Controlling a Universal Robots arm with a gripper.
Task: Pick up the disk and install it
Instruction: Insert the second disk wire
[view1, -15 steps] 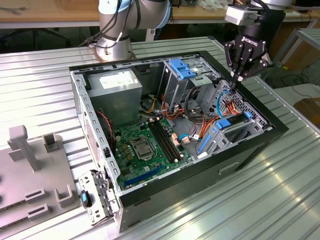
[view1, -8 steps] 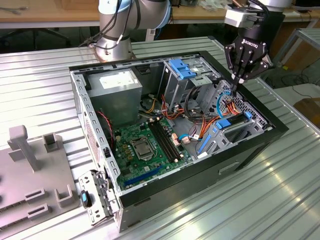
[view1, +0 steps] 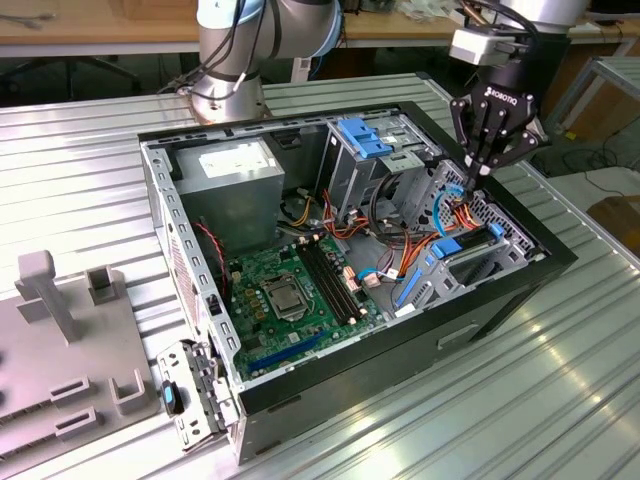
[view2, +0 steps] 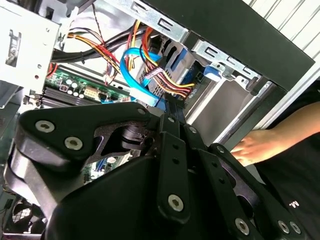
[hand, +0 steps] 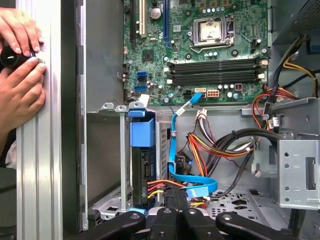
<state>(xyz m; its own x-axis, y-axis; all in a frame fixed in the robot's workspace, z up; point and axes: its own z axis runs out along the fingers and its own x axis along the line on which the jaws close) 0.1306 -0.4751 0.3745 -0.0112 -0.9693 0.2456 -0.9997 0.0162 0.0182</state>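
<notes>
- My gripper (view1: 478, 170) hangs inside the open computer case (view1: 500, 300), at its end on the exterior view's right, fingertips among the cables.
- In both wrist views my fingers (hand: 172, 200) run close side by side with nothing between them; they look pressed together, though the tips are partly hidden by wiring, so I state this with some reserve.
- The fingertips sit just beside a bundle of red, yellow and orange wires (hand: 160, 186) and a flat blue cable (hand: 187, 181).
- The disk (hand: 142, 150) stands on edge in its bay at the case wall, dark body with a blue carrier frame, next to my fingertips in the first wrist view. I am not holding it.
- Beyond the bay lies the green motherboard (view1: 290, 295) with its processor socket (hand: 214, 30).
- A grey drive cage (view1: 370, 150) with a blue latch stands at the case's far side.
- A person's hands (hand: 20, 75) rest on the ribbed metal table (view1: 560, 400) outside the case.
</notes>
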